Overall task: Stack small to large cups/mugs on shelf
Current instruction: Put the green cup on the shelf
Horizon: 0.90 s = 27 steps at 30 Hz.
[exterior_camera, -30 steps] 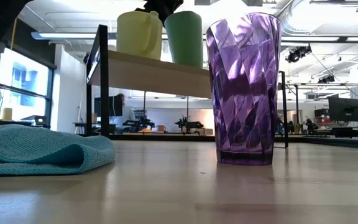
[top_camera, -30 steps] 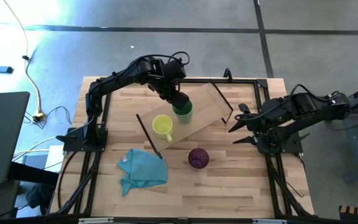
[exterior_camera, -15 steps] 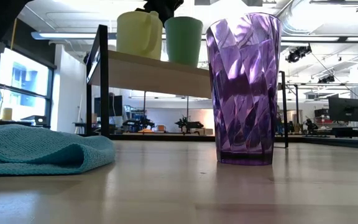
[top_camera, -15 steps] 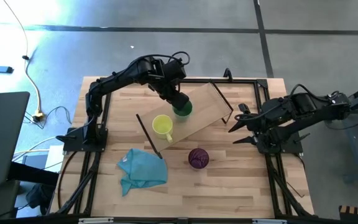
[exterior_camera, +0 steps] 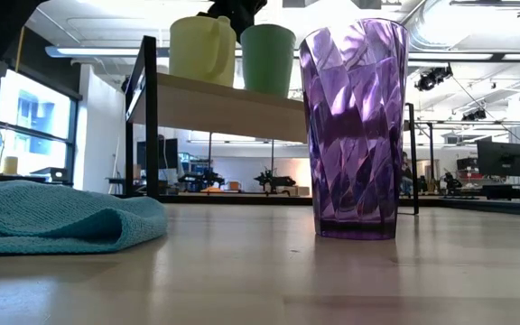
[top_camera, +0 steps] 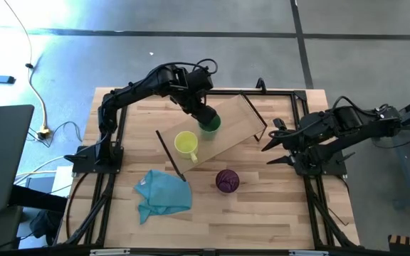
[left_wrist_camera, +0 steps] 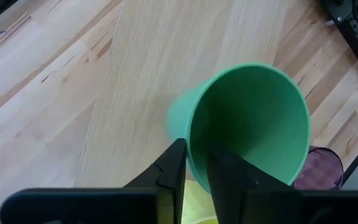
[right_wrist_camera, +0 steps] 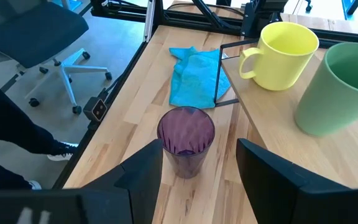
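Green cup on shelf, left end effector at its rim

Shelf (top_camera: 223, 128): long flat board of pale wood, fine straight grain, thin black metal legs at the ends. It sits slantwise on the butcher-block counter (top_camera: 262, 206).

Yellow mug (top_camera: 186, 144): short, smooth, opaque, round mouth upward, one loop handle. Upright on the shelf, near one end.

Green cup (left_wrist_camera: 247, 124): smooth matte plastic, tapered, wider at the mouth. On the shelf just beside the mug; the two look apart in the low view. It appears roughly upright, mouth up.

Left end effector (left_wrist_camera: 194, 168): over the green cup, one dark finger on each side of the rim wall. The fingers stand close to the wall; whether they clamp it cannot be told.

Purple tumbler (exterior_camera: 352, 126): translucent, faceted sides, tallest of the three, long axis vertical. Upright on the counter, off the shelf.

Teal cloth (top_camera: 164, 192): soft knit, crumpled, flat on the counter beside the tumbler.

Right end effector (right_wrist_camera: 197, 165): fingers wide apart, empty, at the counter's right side, facing the tumbler.
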Tool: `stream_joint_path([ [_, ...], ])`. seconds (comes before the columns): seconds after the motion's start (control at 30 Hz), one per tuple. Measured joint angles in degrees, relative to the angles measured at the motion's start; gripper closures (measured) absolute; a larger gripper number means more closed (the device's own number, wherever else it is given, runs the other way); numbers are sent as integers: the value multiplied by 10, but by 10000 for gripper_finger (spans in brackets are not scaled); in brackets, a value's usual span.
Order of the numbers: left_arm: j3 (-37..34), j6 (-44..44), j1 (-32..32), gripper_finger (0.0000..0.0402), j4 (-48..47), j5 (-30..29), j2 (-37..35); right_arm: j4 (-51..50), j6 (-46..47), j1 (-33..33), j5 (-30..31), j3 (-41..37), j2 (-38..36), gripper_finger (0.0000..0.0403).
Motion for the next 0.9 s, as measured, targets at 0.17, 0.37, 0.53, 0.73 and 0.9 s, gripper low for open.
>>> stream_joint_path([
  [0.17, 0, 3, -1, 355, 3, 0, 0, 0, 0, 0, 0, 0, 0, 206],
  [0.37, -1, 3, -1, 355, 3, 0, 0, 0, 0, 0, 0, 0, 0, 206],
  [0.53, -1, 3, -1, 355, 3, 0, 0, 0, 1, 0, 0, 0, 0, 206],
  [0.73, -1, 6, -1, 355, 3, 0, 0, 0, 2, 0, 0, 0, 0, 206],
  [0.9, -1, 11, -1, 355, 3, 6, 12, 0, 2, 0, 0, 0, 0, 206],
])
